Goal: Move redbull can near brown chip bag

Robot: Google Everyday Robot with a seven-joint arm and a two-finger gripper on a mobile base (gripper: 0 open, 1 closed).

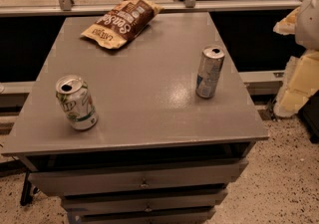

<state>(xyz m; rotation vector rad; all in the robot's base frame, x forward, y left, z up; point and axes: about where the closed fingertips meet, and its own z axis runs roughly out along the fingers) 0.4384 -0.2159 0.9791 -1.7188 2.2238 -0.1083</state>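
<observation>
The redbull can (209, 71), tall, slim and silver with blue patches, stands upright on the right side of the grey table top (144, 93). The brown chip bag (121, 21) lies flat at the far edge of the table, left of centre, well apart from the can. My gripper (298, 81) shows as white and pale yellow parts at the right edge of the view, off the table and to the right of the redbull can. It holds nothing that I can see.
A wider white-and-green can (76, 102) stands upright near the table's front left corner. Drawers (144, 183) sit under the table top. A metal railing (149, 6) and glass run behind the table. Speckled floor lies to the right.
</observation>
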